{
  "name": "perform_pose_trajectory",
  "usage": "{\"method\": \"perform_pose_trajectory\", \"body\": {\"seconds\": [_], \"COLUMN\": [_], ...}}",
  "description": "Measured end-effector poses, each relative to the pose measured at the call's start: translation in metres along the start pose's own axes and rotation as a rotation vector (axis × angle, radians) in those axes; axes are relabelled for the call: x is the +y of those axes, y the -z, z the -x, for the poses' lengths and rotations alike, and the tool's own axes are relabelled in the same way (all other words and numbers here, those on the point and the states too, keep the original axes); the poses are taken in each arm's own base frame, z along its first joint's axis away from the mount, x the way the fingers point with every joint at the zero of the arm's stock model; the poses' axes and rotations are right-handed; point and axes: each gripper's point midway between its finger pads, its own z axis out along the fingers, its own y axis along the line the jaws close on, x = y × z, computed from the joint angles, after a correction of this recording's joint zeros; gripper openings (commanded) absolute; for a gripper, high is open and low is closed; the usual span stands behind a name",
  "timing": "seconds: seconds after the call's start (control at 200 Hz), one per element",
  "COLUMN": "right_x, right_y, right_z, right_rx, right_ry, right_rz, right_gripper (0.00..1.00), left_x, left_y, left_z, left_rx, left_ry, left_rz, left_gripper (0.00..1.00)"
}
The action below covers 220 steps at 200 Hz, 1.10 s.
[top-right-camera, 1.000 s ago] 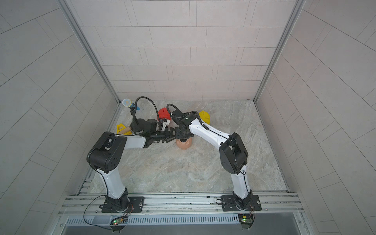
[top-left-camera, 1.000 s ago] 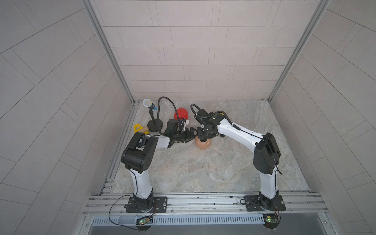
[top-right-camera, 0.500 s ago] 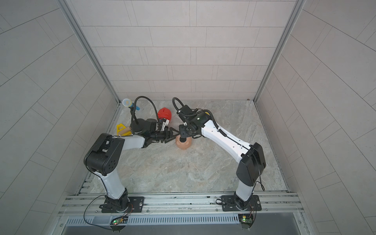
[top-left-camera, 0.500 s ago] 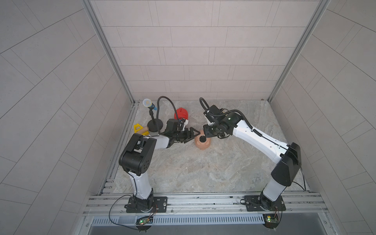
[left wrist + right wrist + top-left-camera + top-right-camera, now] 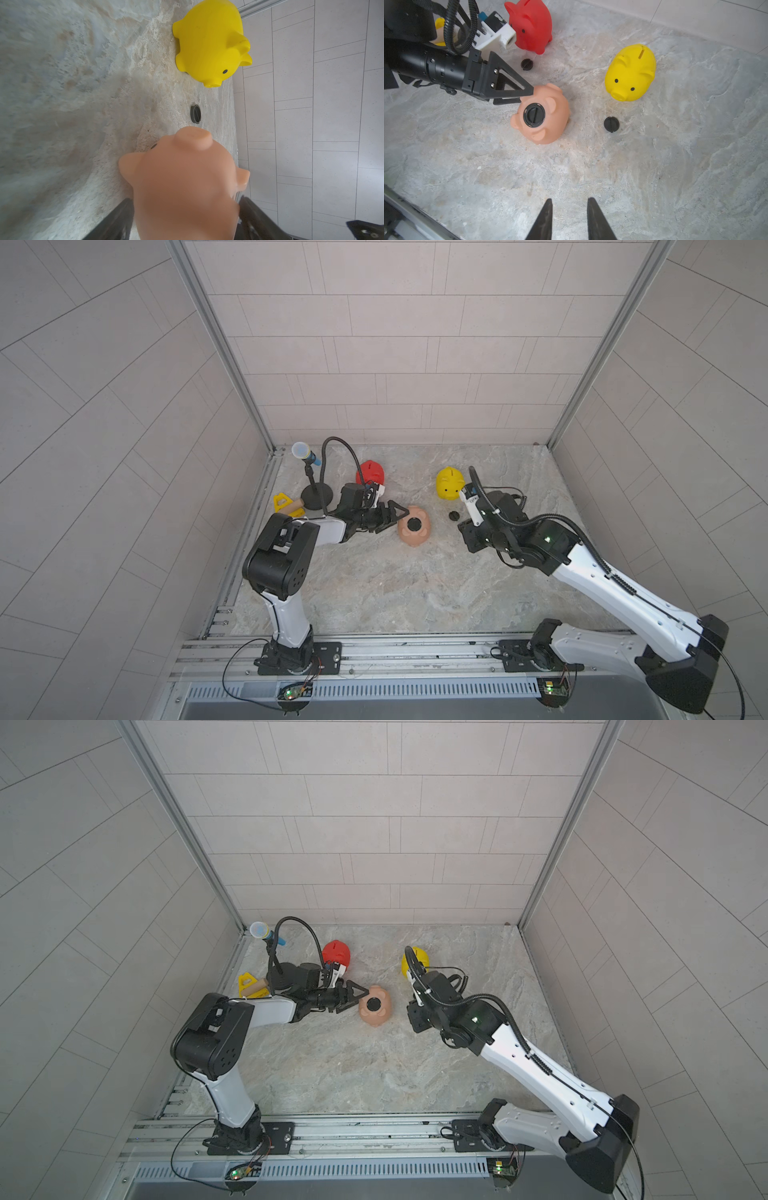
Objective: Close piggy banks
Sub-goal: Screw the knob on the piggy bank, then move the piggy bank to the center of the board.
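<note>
Plastic, smooth and rounded, your peach-pink piggy bank [image 5: 548,122] lies belly-up mid-table, snout roughly toward the yellow piggy bank [image 5: 631,72], body pinched in the left gripper [image 5: 527,96]. A notched black plug [image 5: 534,115] with a straight slot sits in its belly hole. Your right gripper [image 5: 569,202] hangs narrowly parted, empty, over veined marble-look tabletop [image 5: 675,166].

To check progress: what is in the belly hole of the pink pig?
A black plug sits in the belly hole of the pink pig. The hollow behind it is covered, so nothing inside can be seen.
</note>
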Motion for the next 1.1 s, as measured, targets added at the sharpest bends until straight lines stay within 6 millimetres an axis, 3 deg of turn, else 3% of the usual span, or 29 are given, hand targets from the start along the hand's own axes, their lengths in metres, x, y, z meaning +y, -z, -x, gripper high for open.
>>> {"method": "perform_pose_trajectory", "body": {"seconds": [0.1, 0.19, 0.41, 0.665, 0.936, 1.101], "right_x": [-0.006, -0.008, -0.005, -0.003, -0.001, 0.0], "right_y": [-0.005, -0.008, -0.006, -0.006, -0.005, -0.005], "right_z": [-0.022, -0.028, -0.009, -0.004, -0.004, -0.004], "right_rx": [-0.015, -0.032, -0.106, -0.125, -0.123, -0.123], "right_ry": [0.0, -0.003, -0.016, -0.02, -0.013, -0.014], "right_rz": [-0.006, -0.005, 0.006, 0.012, 0.026, 0.03], "right_gripper": [0.3, 0.3, 0.3, 0.27, 0.27, 0.23], "left_x": [-0.001, -0.001, -0.003, -0.02, -0.052, -0.066], "left_y": [0.001, 0.003, 0.007, 0.015, 0.037, 0.061], "left_z": [0.0, 0.0, -0.001, 0.003, 0.013, 0.025], "left_rx": [-0.002, -0.004, -0.006, -0.02, -0.063, -0.121], "left_ry": [0.001, -0.011, -0.024, -0.036, -0.115, -0.185], "left_rz": [0.005, 0.016, 0.035, 0.009, 0.014, 0.122], "left_gripper": [0.84, 0.84, 0.84, 0.85, 0.86, 0.86]}}
